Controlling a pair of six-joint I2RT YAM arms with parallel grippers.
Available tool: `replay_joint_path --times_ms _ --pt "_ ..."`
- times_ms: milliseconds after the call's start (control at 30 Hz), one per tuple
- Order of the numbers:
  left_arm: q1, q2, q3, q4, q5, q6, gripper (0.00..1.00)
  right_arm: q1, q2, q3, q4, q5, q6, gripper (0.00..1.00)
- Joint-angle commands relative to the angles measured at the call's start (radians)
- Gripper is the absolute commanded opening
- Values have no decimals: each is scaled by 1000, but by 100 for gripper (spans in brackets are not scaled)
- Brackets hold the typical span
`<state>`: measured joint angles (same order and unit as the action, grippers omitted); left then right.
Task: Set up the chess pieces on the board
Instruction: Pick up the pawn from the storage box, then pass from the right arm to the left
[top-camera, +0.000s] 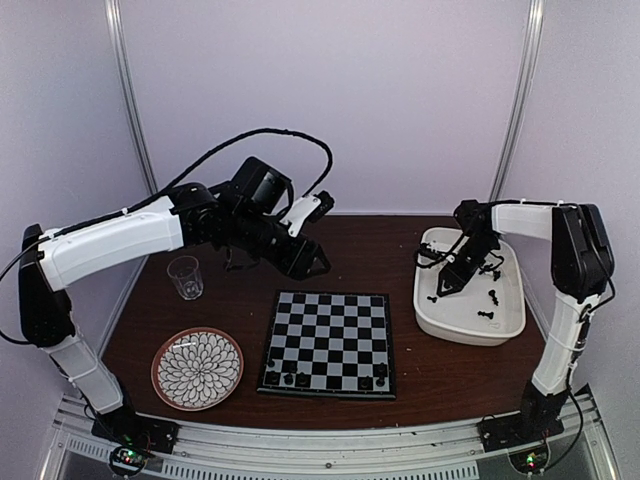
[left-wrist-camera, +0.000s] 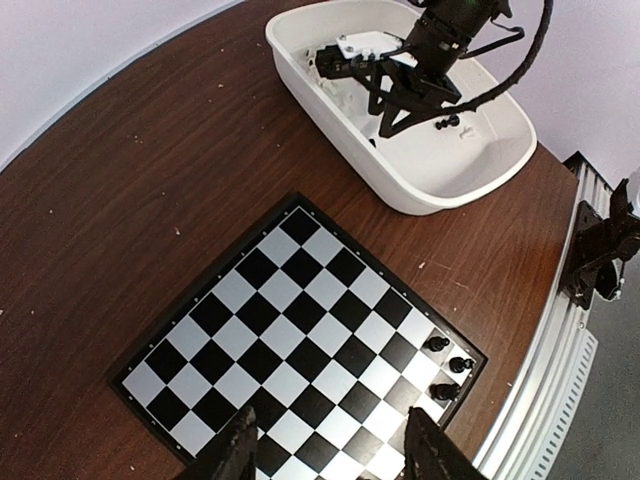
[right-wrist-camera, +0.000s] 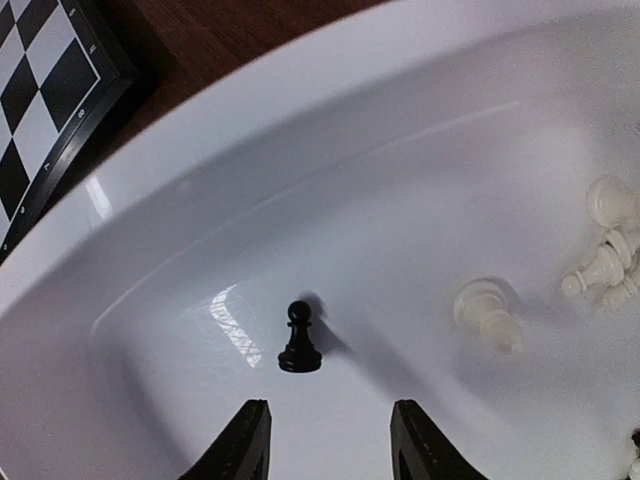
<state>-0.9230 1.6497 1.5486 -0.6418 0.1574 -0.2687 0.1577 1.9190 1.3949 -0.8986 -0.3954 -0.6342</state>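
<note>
A black pawn (right-wrist-camera: 299, 340) lies on its side just ahead of the right hand (right-wrist-camera: 330, 412).

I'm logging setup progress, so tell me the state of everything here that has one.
Black-and-grey checkered chessboard, few black pieces along near edge.
Small black pawn, on its side in white plastic tub.
White chess pieces, lying toppled.
Clear glass cup, upright, empty.
Left tool, open.
Right tool, open.

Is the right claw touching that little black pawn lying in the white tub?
Apart. In the right wrist view, the black pawn lies on its side ahead of the open right gripper, with bare white tub floor showing between it and both fingertips.
</note>
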Motion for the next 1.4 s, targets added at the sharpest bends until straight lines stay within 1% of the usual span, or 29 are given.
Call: replay_joint_path --times_ms 0,167,367,533,567,667,800,1000,1100,1133,1200,1267,1367 --pt "-3 -21 -15 53 1 -22 50 37 50 -2 56 -25 -61 45" --pt "-3 -24 -19 40 -14 -26 50 43 77 -10 85 -16 -73 42" --pt "-3 -24 -28 37 -23 -27 50 45 87 -31 87 -13 -82 34" --pt "-3 -11 -18 36 -20 -26 50 45 84 -40 89 16 -72 18" --pt "-3 -9 -16 36 -21 -24 50 45 81 -40 86 25 -68 17" --pt "-3 -7 -5 37 -17 -20 50 41 45 -49 75 34 -60 13" --pt "-2 -7 -1 70 -2 -6 51 21 -65 -66 17 1 -59 10" --pt "-3 0 -10 192 90 7 50 3 -289 -48 -143 -172 -67 11" --pt "-3 45 49 200 149 -34 50 12 -386 -27 -210 -307 -75 12" --pt "-3 79 84 189 184 -52 50 27 -415 -21 -225 -355 -75 12" --pt "-2 133 150 180 282 -101 48 76 -464 -11 -250 -400 -79 12" --pt "-3 186 203 185 386 -161 47 161 -501 -2 -259 -412 -77 12" --pt "-4 249 243 217 520 -257 44 249 -522 31 -272 -431 -59 12"
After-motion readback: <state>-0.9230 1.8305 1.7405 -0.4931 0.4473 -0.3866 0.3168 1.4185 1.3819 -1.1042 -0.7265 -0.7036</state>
